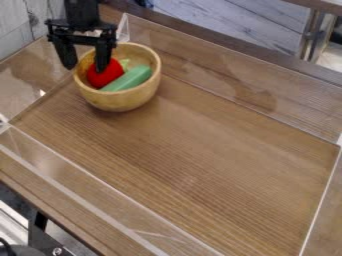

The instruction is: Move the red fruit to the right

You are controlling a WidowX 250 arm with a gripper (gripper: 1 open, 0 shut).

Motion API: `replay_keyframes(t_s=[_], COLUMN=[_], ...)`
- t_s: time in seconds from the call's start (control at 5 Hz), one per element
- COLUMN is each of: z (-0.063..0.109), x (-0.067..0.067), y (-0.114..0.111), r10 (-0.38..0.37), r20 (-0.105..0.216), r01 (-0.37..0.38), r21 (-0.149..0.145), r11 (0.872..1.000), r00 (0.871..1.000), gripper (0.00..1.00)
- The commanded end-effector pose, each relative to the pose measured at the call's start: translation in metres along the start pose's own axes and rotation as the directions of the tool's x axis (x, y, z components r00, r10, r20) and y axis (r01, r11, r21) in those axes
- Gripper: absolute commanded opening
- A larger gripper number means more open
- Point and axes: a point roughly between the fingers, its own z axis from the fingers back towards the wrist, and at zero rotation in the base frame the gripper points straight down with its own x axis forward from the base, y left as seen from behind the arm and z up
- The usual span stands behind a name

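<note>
A wooden bowl [134, 98] stands at the far left of the table. Inside it lies the red fruit [104, 72], small and rounded, with a pale green oblong piece [128, 81] beside it on the right. My black gripper [86, 58] points straight down over the bowl's left side, open. One finger hangs left of the fruit near the rim, the other just above the fruit's top. Nothing is held between the fingers.
The wooden table [201, 160] has a clear raised border along its edges [160, 215]. A grey plank wall runs behind it, with a metal leg [310, 40] at the upper right.
</note>
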Motion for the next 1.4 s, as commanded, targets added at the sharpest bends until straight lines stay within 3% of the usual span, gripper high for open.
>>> replay_keyframes(t_s=[0.0,0.2,0.4,0.6,0.8,1.0,1.2], z=[0.000,0.004,0.005,0.008,0.006,0.005,0.005], x=[0.015,0.015,0.015,0.022,0.029,0.027,0.024], y=[0.004,0.003,0.004,0.011,0.018,0.018,0.019], r10=[-0.001,-0.074,-0.138,-0.180,-0.224,-0.223,-0.219], r20=[0.044,0.059,0.070,0.074,0.070,0.067,0.067], r01=[0.001,0.075,0.140,0.183,0.226,0.225,0.222], r21=[0.002,-0.016,-0.026,-0.032,-0.028,-0.027,-0.031], r11=[1.000,0.997,0.990,0.983,0.974,0.974,0.975], r00=[0.999,0.996,0.988,0.981,0.972,0.972,0.973], gripper=[0.00,0.00,1.00,1.00,0.00,0.00,1.00])
